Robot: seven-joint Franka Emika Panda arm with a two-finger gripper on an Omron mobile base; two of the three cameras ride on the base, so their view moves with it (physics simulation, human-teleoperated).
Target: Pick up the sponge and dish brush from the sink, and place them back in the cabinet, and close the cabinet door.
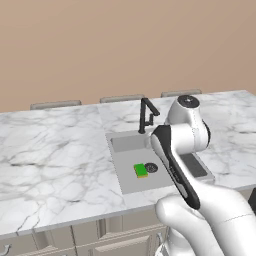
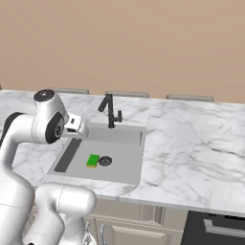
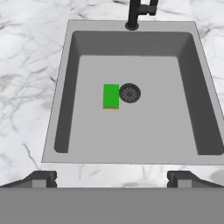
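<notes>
Hand view, left to right: left finger tip (image 3: 41,178) at the bottom edge, green sponge (image 3: 111,96) flat on the floor of the grey sink (image 3: 65,109), round drain (image 3: 130,93) just beside the sponge's right side, right finger tip at the bottom edge. Gripper (image 3: 112,179) spread wide, holding nothing, over the near marble counter (image 3: 26,87); sponge lies ahead of it, well apart, roughly midway between the tips. Black faucet (image 3: 139,13) stands at the far rim.
</notes>
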